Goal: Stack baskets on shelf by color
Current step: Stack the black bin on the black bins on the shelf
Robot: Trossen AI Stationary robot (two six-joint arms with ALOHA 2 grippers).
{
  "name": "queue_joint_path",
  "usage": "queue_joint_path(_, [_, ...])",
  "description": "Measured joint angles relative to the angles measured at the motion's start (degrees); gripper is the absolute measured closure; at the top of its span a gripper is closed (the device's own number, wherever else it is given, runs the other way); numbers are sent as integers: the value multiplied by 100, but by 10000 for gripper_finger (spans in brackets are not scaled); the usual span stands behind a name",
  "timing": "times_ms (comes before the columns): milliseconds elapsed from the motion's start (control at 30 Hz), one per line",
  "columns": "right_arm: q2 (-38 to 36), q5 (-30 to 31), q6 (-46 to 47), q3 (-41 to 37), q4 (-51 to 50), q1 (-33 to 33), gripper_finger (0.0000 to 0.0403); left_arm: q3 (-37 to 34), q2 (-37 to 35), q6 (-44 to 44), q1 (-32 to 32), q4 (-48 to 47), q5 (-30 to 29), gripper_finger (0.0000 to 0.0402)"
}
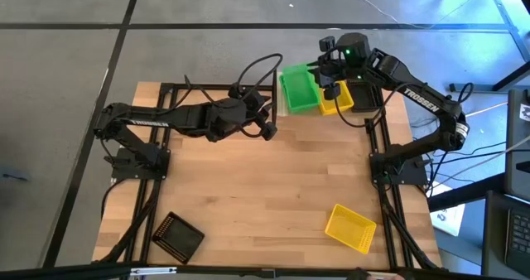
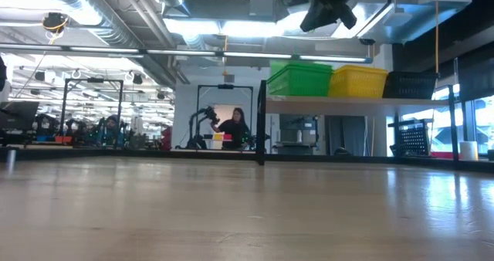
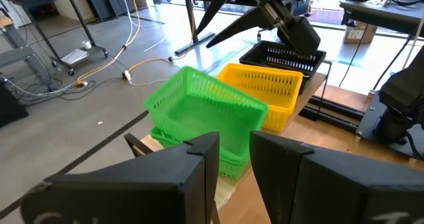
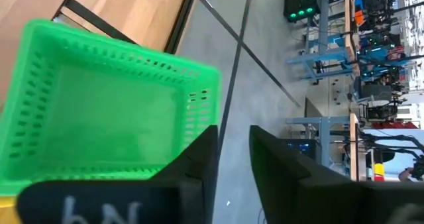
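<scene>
On the shelf [image 2: 332, 104] at the table's far edge, green baskets [image 1: 298, 89], a yellow basket [image 1: 338, 100] and a black basket [image 2: 409, 83] stand side by side. The top green basket [image 3: 199, 105] sits tilted in its stack. My right gripper [image 2: 332, 15] hangs open above the shelf, over the green and yellow baskets, clear of them; nothing shows between its fingers in the right wrist view [image 4: 233, 144]. My left gripper [image 1: 269, 131] waits open above the table, to the left of the shelf, pointing at the green stack, with nothing between its fingers.
A loose yellow basket [image 1: 350, 228] lies near the table's front right corner, and a black basket [image 1: 178, 236] near the front left. Black frame posts [image 1: 377, 147] run along both table sides. The middle of the wooden tabletop [image 1: 273, 189] is bare.
</scene>
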Motion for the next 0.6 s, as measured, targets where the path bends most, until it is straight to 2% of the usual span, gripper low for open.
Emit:
queue_joint_path(133, [0,7,-20,-2,134,0,298,0,2,0,0,0,-1,324])
queue_joint_path(400, [-233,249,222,-7,317,157,295,0,2,22,0,-125,-1,324])
queue_joint_path(500, [-489,369,695,-7,278,313,295,-10,-57,-118,-4,-682,35,324])
queue_joint_path(600, [-796,301,1075,-7,47,525,295,-4,-260,-824,-67,-1487,267,324])
